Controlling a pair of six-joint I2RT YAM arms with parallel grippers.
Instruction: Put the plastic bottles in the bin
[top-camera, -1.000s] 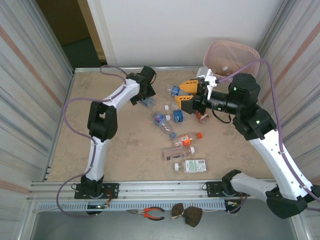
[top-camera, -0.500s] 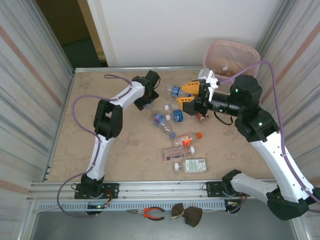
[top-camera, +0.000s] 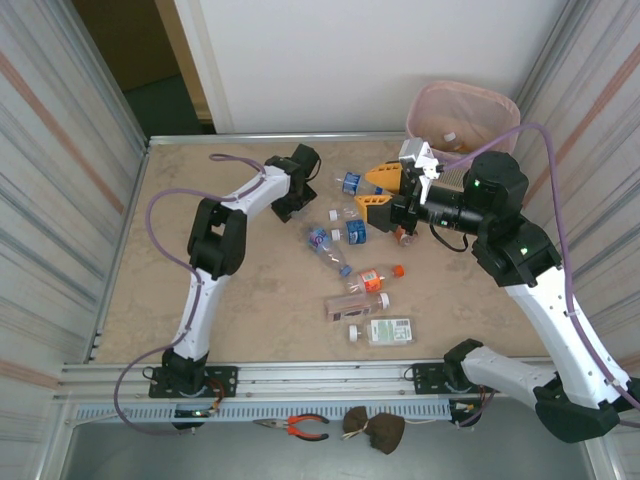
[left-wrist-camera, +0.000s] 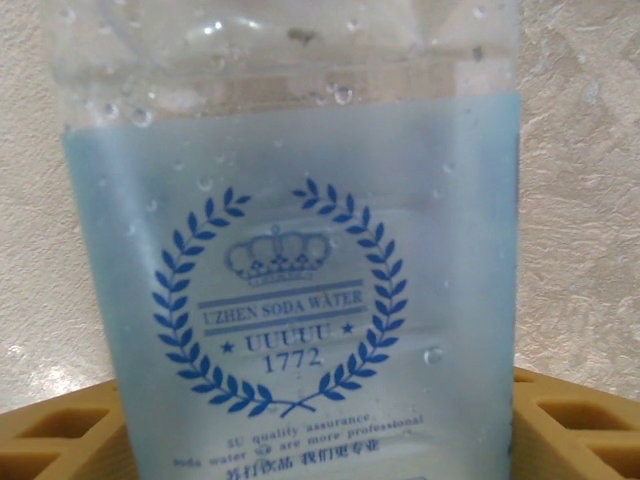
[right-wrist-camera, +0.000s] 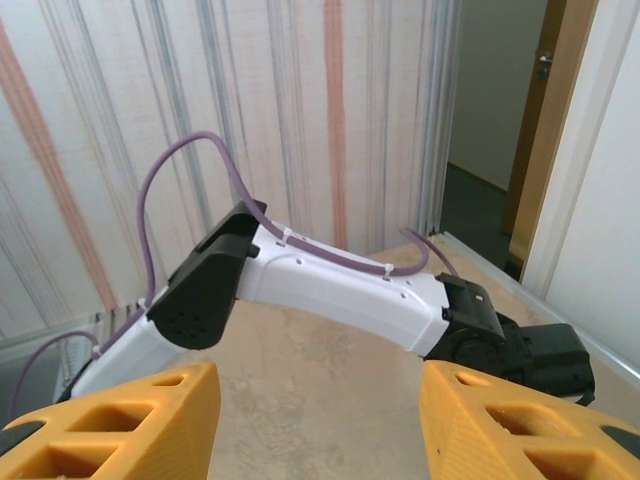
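Straddling the soda-water bottle (left-wrist-camera: 290, 240) lengthwise, your left gripper (left-wrist-camera: 315, 435) has fingers (left-wrist-camera: 575, 435) flanking its sides; can't tell if clamped. Right gripper (right-wrist-camera: 315, 420) wide apart, empty, farther off.

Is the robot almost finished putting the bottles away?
Not yet. One bottle shows inside the bin. The left gripper has a blue-label bottle between its fingers. The right gripper is open and empty. Several bottles wait on the table.

Bare tabletop (top-camera: 160, 270) at left; bottles (top-camera: 372, 279) strewn mid-table, short of bin (top-camera: 465, 86)
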